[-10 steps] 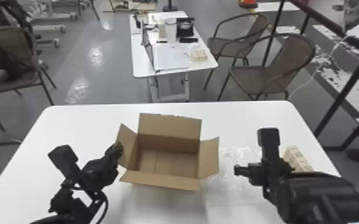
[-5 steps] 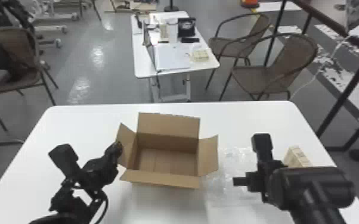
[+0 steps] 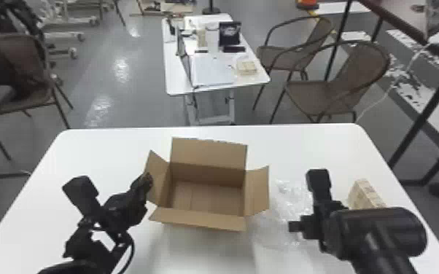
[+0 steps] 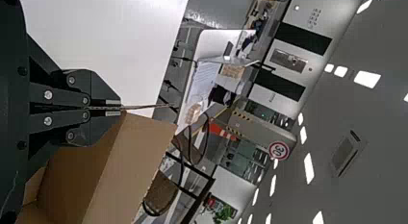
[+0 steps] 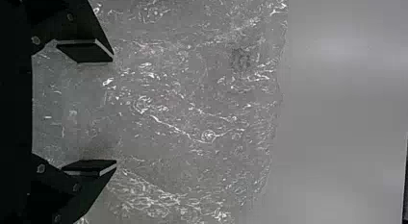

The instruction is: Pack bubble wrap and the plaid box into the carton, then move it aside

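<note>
In the head view my left gripper (image 3: 145,182) is at the left side flap of the open carton (image 3: 208,196). The left wrist view has my left gripper (image 4: 118,108) closed on the thin edge of a carton flap (image 4: 139,152). Clear bubble wrap (image 3: 277,226) lies flat on the table right of the carton. My right gripper (image 3: 297,226) is over the wrap; in the right wrist view my right gripper (image 5: 113,111) has its fingers wide apart above the bubble wrap (image 5: 207,108), holding nothing. The plaid box (image 3: 366,195) stands right of the right gripper, partly hidden behind that arm.
The white table (image 3: 302,145) carries all of this. Beyond its far edge are a smaller table (image 3: 175,78) with papers and items, and brown chairs (image 3: 361,80). The carton's flaps stick outward around its opening.
The right arm has shifted slightly, its forearm swinging a little left over the bubble wrap. The carton has barely moved, and my left gripper stays at its flap.
</note>
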